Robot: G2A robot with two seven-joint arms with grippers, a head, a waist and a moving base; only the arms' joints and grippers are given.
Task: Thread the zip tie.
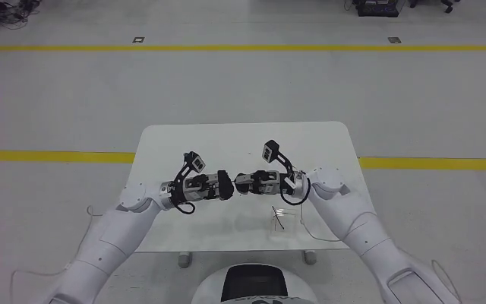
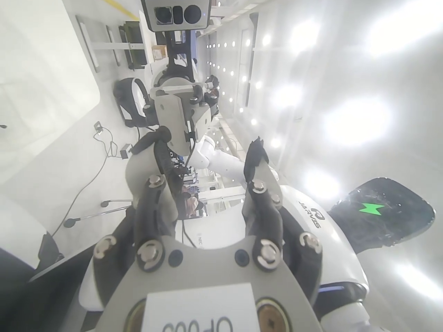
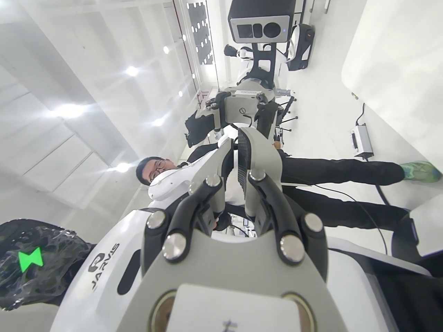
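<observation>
White table (image 1: pixel 152 228); above its middle left gripper (image 1: pixel 225 185) gapes, right gripper (image 1: pixel 242 183) pinched shut, tips facing; thin dark zip tie (image 1: pixel 279 216) apparently lies near-right on it, so threading looks unstarted, and next the left gripper closes in mid-air at the right one's tip.

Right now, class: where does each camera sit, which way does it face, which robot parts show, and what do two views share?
Top view: above the arms, looking down at the white rounded table; both arms show, black-fingered left tool facing black-fingered right tool.
Left wrist view: on the left wrist, looking along its open tool at the right tool.
Right wrist view: on the right wrist, looking along its tool at the left tool.
Shared: each wrist view shows the other arm's tool.
</observation>
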